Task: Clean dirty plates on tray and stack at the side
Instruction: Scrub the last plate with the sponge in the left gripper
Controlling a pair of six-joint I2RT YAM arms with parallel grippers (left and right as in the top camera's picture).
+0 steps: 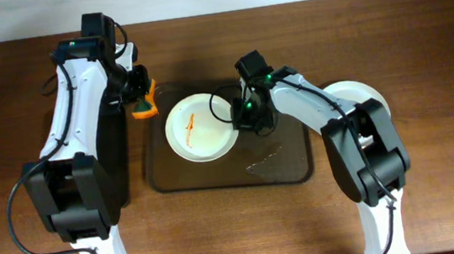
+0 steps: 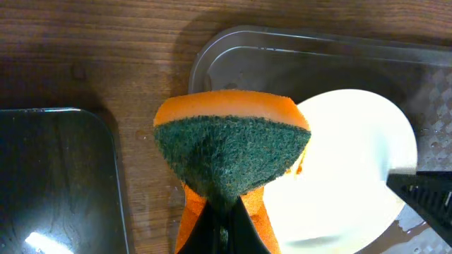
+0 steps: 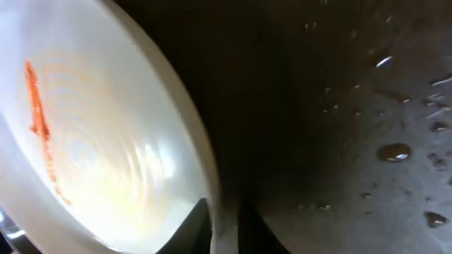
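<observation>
One white plate (image 1: 198,130) with orange-red sauce streaks lies at the left of the dark brown tray (image 1: 282,168). My right gripper (image 1: 244,117) is shut on its right rim; the right wrist view shows the plate (image 3: 99,141) with the rim between the fingers (image 3: 224,226). A stack of white plates (image 1: 359,92) sits right of the tray, partly hidden by my right arm. My left gripper (image 1: 137,92) is shut on an orange sponge (image 1: 147,102) with a green scouring face (image 2: 229,152), just left of the tray's far left corner.
A narrow black tray (image 2: 56,183) lies under my left arm, left of the brown tray (image 2: 296,60). Water drops (image 3: 395,152) dot the brown tray's floor. Brown wooden table all round.
</observation>
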